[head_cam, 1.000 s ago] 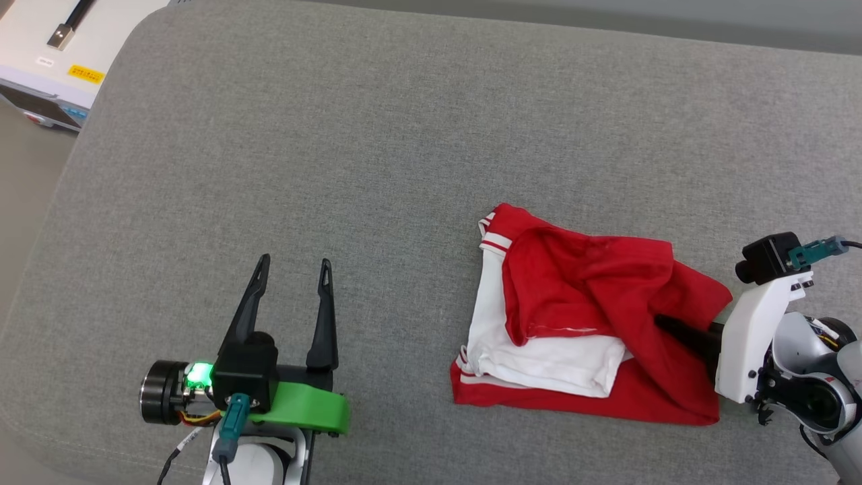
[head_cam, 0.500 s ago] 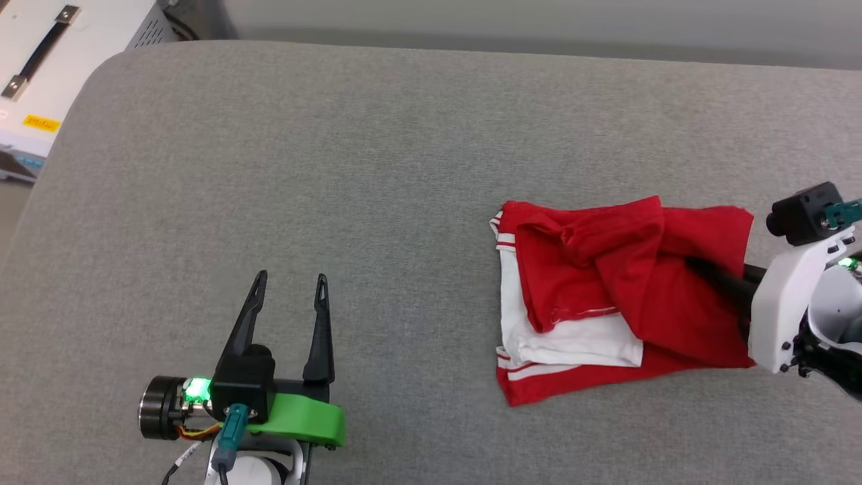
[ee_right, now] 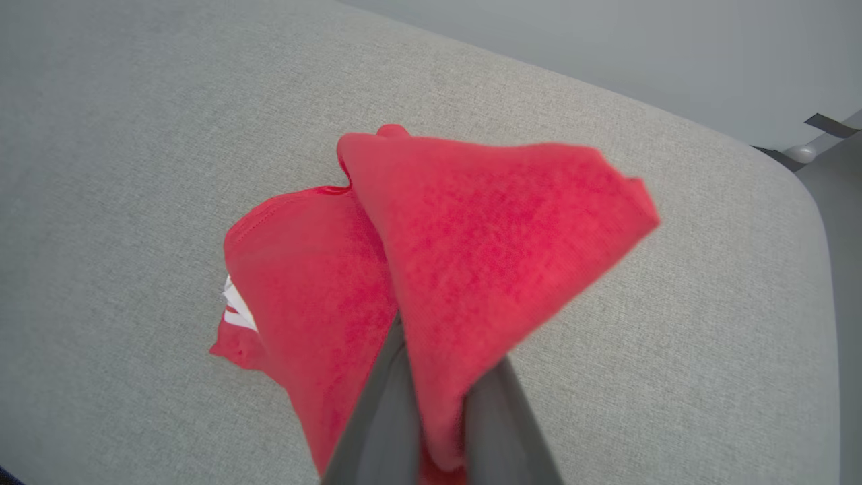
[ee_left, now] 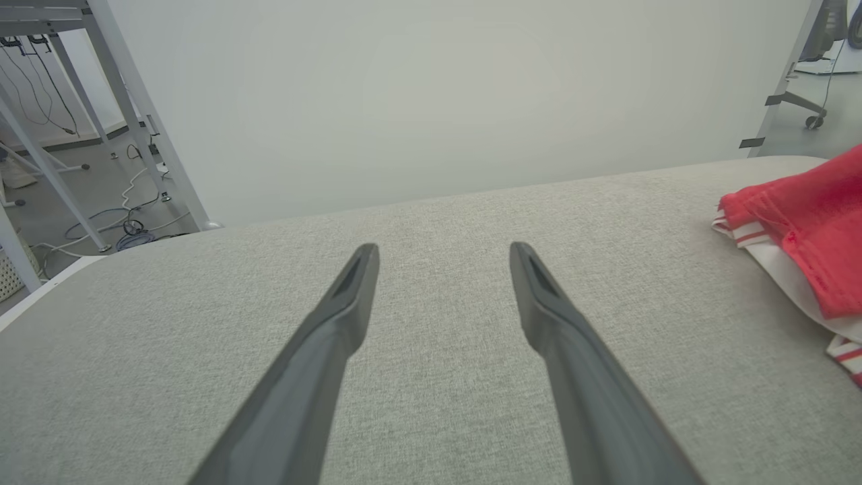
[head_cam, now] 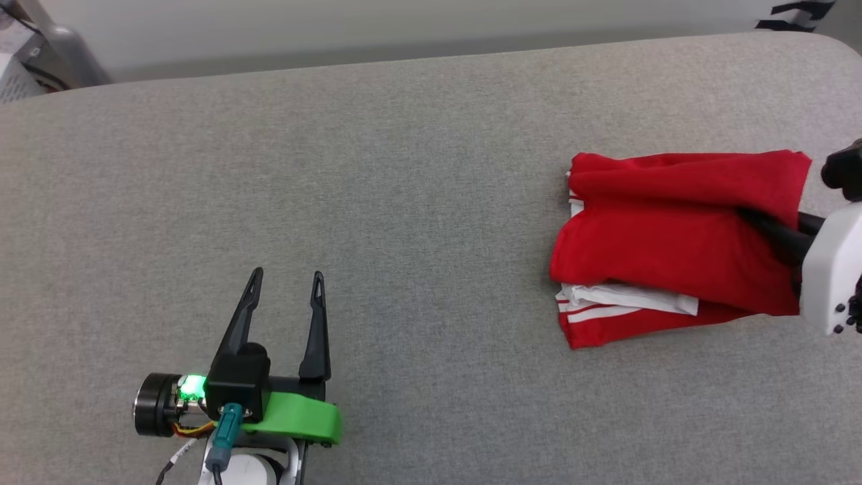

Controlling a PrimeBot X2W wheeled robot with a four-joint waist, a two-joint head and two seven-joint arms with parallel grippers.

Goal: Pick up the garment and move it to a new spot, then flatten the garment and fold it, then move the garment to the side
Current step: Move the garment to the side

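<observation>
The red jersey T-shirt lies bunched at the right end of the grey padded surface, with a white sleeve and its striped trim poking out under the near edge. Our right gripper is clenched on a red fold at the shirt's right side. In the right wrist view that fold peaks above the fingers while the rest trails on the pad.

We judge the pinch to be thin, perhaps a single layer, so a quick lift could pull it free. Hanging from one point, the loose layers may twist and be harder to flatten. The pad's rounded corner is near, and dragged cloth could slide over it. Our left gripper rests spread wide and empty, well apart from the shirt, so it cannot catch a slip.
</observation>
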